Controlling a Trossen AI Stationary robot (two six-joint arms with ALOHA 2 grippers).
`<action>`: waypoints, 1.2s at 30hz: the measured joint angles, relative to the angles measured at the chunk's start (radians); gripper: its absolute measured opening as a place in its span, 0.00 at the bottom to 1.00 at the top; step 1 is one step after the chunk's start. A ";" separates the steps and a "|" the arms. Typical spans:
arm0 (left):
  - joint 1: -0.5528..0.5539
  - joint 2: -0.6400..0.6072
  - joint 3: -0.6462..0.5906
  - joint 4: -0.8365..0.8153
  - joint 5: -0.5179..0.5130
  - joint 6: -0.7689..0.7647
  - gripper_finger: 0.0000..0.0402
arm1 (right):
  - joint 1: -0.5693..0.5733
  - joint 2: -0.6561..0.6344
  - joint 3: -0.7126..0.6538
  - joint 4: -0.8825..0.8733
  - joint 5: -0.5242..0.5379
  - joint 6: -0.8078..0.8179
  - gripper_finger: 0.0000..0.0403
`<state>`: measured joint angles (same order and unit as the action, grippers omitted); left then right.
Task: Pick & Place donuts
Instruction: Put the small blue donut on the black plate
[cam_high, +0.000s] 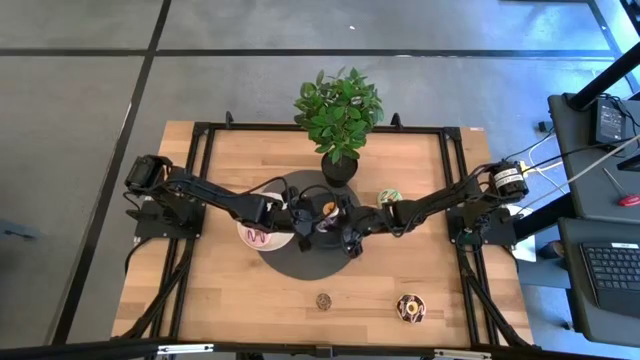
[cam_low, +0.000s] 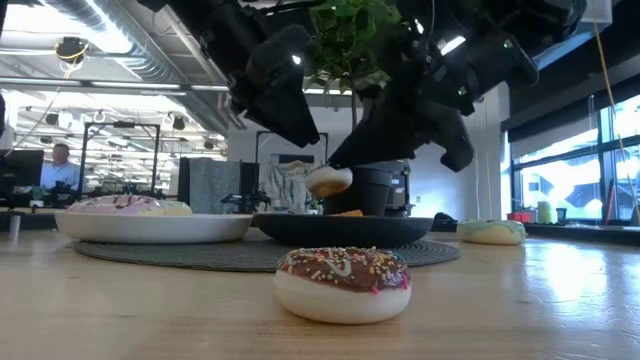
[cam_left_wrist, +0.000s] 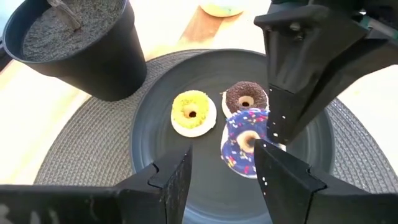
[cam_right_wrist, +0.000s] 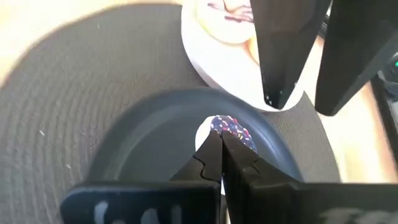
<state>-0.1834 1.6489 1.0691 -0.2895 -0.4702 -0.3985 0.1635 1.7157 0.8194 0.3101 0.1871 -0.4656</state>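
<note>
Both arms are meeting over the black plate (cam_left_wrist: 149, 124) at the middle of the counter (cam_high: 230, 290). The right gripper (cam_right_wrist: 221, 158) is pinching the purple donut (cam_left_wrist: 245, 142), its jaws closed on the ring's edge, apparently just above the plate. The left gripper (cam_left_wrist: 221, 168) is hovering beside it with jaws apart, holding nothing. A yellow donut (cam_left_wrist: 193, 113) and a chocolate donut (cam_left_wrist: 245, 98) are lying on the plate. Another chocolate donut (cam_low: 343, 283) is sitting alone near the counter's front edge.
</note>
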 joint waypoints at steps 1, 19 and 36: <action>0.000 0.000 0.000 0.000 0.000 0.000 0.42 | 0.000 0.000 -0.005 0.012 -0.007 0.014 0.01; 0.000 0.001 0.000 -0.001 0.023 0.000 0.41 | -0.011 0.107 -0.024 0.093 0.026 0.016 0.02; 0.000 0.001 0.000 0.000 0.023 0.000 0.41 | -0.011 0.139 -0.024 0.090 0.048 0.016 0.04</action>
<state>-0.1837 1.6501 1.0691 -0.2897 -0.4469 -0.3981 0.1524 1.8549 0.7956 0.4000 0.2352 -0.4498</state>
